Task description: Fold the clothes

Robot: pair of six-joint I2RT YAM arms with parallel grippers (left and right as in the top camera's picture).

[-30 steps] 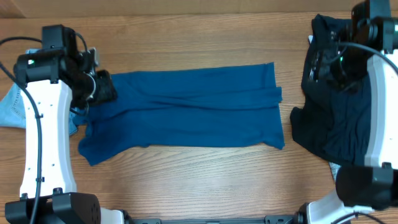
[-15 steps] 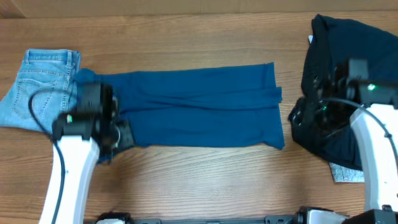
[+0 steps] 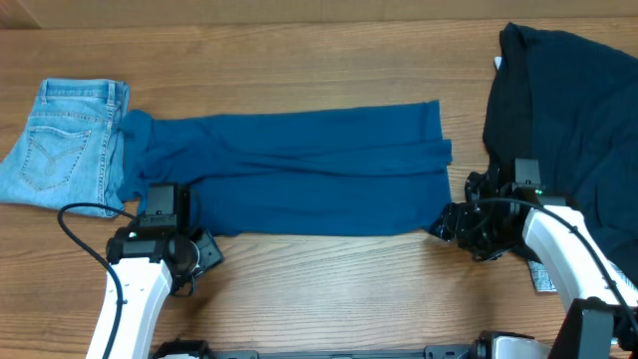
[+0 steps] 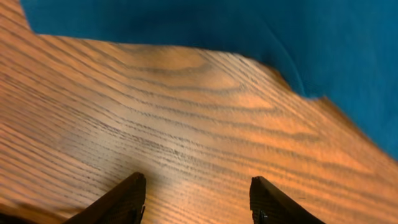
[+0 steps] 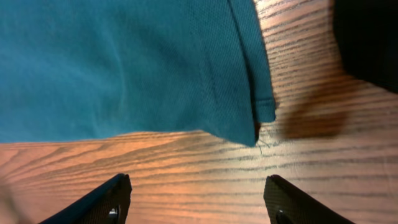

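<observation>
Viewing the wood-grain table (image 3: 299, 60), I see the blue top (image 3: 299, 170) spread flat; left gripper (image 4: 196, 186) and right gripper (image 5: 198, 186) both stand parted, holding nothing.

left gripper (image 4: 196, 186) jaws apart, nothing held; right gripper (image 5: 198, 183) same; both pointing down
</observation>
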